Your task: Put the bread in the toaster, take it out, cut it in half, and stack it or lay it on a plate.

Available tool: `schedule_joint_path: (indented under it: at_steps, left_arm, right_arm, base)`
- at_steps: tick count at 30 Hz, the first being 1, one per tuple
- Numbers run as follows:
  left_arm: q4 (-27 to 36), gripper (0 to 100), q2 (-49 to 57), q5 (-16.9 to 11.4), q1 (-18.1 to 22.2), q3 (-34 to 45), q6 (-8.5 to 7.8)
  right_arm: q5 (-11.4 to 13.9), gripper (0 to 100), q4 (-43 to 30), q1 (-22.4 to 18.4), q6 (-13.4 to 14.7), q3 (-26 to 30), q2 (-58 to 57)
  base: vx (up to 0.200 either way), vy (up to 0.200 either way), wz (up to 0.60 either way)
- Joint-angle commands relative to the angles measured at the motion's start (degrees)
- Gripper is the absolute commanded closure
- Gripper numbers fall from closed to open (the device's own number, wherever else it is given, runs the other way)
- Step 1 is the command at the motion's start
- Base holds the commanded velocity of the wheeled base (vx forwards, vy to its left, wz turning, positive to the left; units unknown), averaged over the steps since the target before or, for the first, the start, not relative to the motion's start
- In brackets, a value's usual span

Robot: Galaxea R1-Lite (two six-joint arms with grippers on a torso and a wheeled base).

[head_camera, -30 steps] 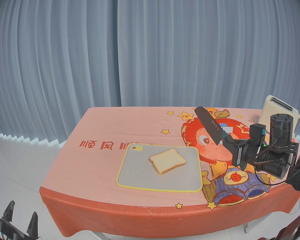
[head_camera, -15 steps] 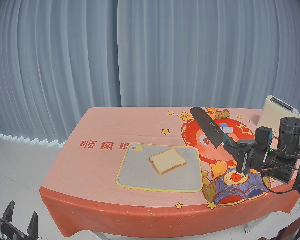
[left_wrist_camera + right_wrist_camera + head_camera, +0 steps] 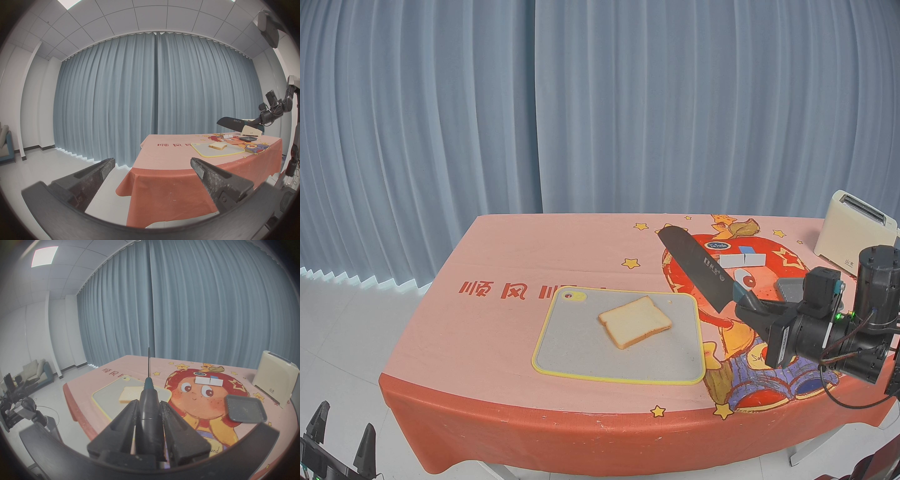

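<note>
A slice of bread (image 3: 635,322) lies flat on the grey, yellow-rimmed cutting board (image 3: 575,350) in the middle of the table. My right gripper (image 3: 753,309) is shut on the handle of a dark-bladed knife (image 3: 697,265). It hovers to the right of the board, blade slanting up and away over the board's far right corner. In the right wrist view the knife (image 3: 148,371) points edge-on toward the curtain. The cream toaster (image 3: 853,231) stands at the far right. My left gripper (image 3: 156,175) hangs open, low and off the table's left side.
A dark grey square plate (image 3: 790,289) lies on the table between the toaster and my right arm. A small white and blue block (image 3: 742,259) sits farther back on the cartoon print. The tablecloth to the left of the board is bare.
My right arm has carried the knife leftward toward the cutting board and lower. The dark plate now shows behind it. Bread, board and left gripper have not moved.
</note>
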State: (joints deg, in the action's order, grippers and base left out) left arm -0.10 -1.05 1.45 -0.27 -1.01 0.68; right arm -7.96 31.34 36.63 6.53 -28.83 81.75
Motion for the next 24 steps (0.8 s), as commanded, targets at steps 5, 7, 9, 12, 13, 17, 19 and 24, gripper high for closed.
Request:
schedule_joint_path:
  at_steps: [5, 7, 9, 12, 13, 17, 19, 24]
  left_arm:
    - [-0.08, 0, -0.09, 0.04, 0.00, 1.01, 0.02]
    - [-0.08, 0, -0.09, 0.04, 0.00, 1.01, 0.02]
    - [0.01, 0, -0.09, 0.04, 0.00, 1.01, 0.02]
    - [0.01, 0, -0.09, 0.04, 0.00, 1.01, 0.02]
    - [0.01, 0, -0.09, 0.04, 0.00, 1.01, 0.02]
    - [-0.08, 0, -0.09, 0.04, 0.00, 1.01, 0.02]
    - [-0.08, 0, -0.09, 0.04, 0.00, 1.01, 0.02]
    - [0.01, 0, -0.09, 0.04, 0.00, 1.01, 0.02]
  right_arm:
    - [1.98, 100, 0.12, 2.39, 0.06, 1.58, 0.34]
    - [1.98, 100, 0.12, 2.30, 0.06, 1.50, 0.25]
    - [1.98, 100, 0.12, 2.39, -0.03, 1.41, -0.01]
    - [1.90, 100, 0.21, 2.48, -0.03, 1.06, -0.36]
    - [1.90, 100, 0.21, 2.48, -0.03, 1.06, -0.36]
    - [2.07, 100, 0.12, 2.39, 0.06, 1.15, -0.98]
    - [2.07, 100, 0.12, 2.57, -0.03, 1.06, -1.15]
    - [3.30, 100, 0.12, 3.97, -0.03, 0.09, -1.68]
  base:
    - [0.000, 0.000, 0.00]
    - [0.000, 0.000, 0.00]
    - [0.000, 0.000, 0.00]
    - [0.000, 0.000, 0.00]
    - [0.000, 0.000, 0.00]
    - [0.000, 0.000, 0.00]
    - [0.000, 0.000, 0.00]
    - [0.000, 0.000, 0.00]
